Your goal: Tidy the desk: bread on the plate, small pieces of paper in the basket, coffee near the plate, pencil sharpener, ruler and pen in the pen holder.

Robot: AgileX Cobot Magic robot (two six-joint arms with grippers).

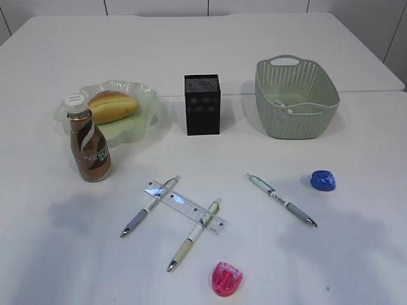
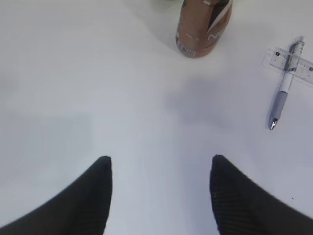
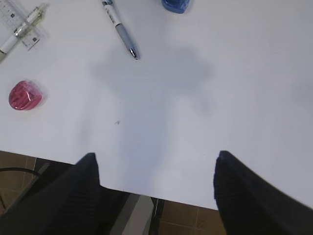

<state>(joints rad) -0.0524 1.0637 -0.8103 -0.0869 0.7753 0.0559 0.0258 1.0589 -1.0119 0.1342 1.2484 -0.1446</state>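
The bread [image 1: 112,105] lies on the green plate [image 1: 137,130]. The coffee bottle [image 1: 88,140] stands just in front of the plate and shows in the left wrist view [image 2: 203,27]. A clear ruler [image 1: 184,207] lies across two pens [image 1: 149,208] [image 1: 193,236]; a third pen [image 1: 282,200] lies to the right. A pink sharpener [image 1: 227,279] and a blue sharpener [image 1: 323,180] sit on the table. The black pen holder [image 1: 202,105] stands at the back centre. White paper lies inside the green basket [image 1: 296,121]. My left gripper [image 2: 160,164] and right gripper [image 3: 155,161] are open and empty; neither shows in the exterior view.
The right wrist view shows the table's front edge [image 3: 146,193] with floor below, the pink sharpener [image 3: 24,95], a pen [image 3: 120,29] and the blue sharpener [image 3: 175,5]. The left wrist view shows a pen [image 2: 283,88] on the ruler [image 2: 305,68].
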